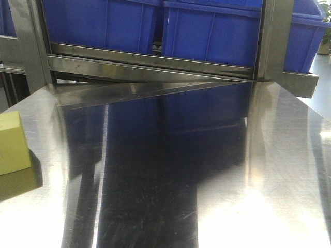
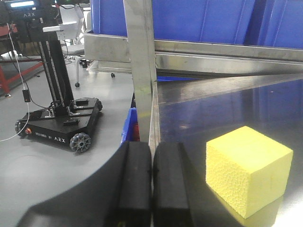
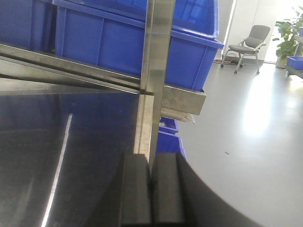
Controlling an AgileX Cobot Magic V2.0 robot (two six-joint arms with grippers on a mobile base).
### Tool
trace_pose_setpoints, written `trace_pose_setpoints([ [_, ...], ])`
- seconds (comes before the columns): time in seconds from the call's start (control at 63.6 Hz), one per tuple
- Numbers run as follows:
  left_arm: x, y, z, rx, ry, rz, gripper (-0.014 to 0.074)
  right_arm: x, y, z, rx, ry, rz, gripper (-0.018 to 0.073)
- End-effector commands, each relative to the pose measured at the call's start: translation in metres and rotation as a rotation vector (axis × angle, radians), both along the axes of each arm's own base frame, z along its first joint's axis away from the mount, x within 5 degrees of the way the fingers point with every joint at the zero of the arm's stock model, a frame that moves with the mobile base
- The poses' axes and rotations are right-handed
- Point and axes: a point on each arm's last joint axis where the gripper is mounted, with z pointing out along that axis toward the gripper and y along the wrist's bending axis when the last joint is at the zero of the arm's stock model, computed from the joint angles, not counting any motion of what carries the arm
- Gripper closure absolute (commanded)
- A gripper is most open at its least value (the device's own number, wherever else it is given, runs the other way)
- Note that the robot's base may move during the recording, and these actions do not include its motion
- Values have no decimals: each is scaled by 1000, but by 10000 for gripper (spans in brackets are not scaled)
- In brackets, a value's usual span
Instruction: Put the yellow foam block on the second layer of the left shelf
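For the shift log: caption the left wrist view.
Left gripper, black fingers shut and empty, beside the pale yellow foam cube on a reflective steel tabletop.

The table top (image 1: 279,170) is brushed steel, glossy and mirror-like, with fine scratches. The yellow foam block (image 2: 246,165), lower right in the left wrist view, is matt with a pitted, grainy skin. The bins (image 1: 207,31) at the top are smooth blue plastic. The shelf posts (image 1: 274,36) are brushed metal. The left gripper (image 2: 152,189) and right gripper (image 3: 151,189) wear matt black pads.
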Motion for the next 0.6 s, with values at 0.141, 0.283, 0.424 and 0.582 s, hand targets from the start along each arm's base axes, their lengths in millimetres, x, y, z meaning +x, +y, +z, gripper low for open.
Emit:
trace_pose_setpoints([
  [0.141,0,-2,-1,-8,-68,-27,460,-3,0,17,-4,-126,-1,503],
  [0.283,0,-2,-1,-8,-68,-27,460,-3,0,17,-4,-126,-1,503],
  [0.424,0,-2,-1,-8,-68,-27,460,-3,0,17,-4,-126,-1,503],
  [0.582,0,-2,-1,-8,-68,-27,460,-3,0,17,-4,-126,-1,503],
])
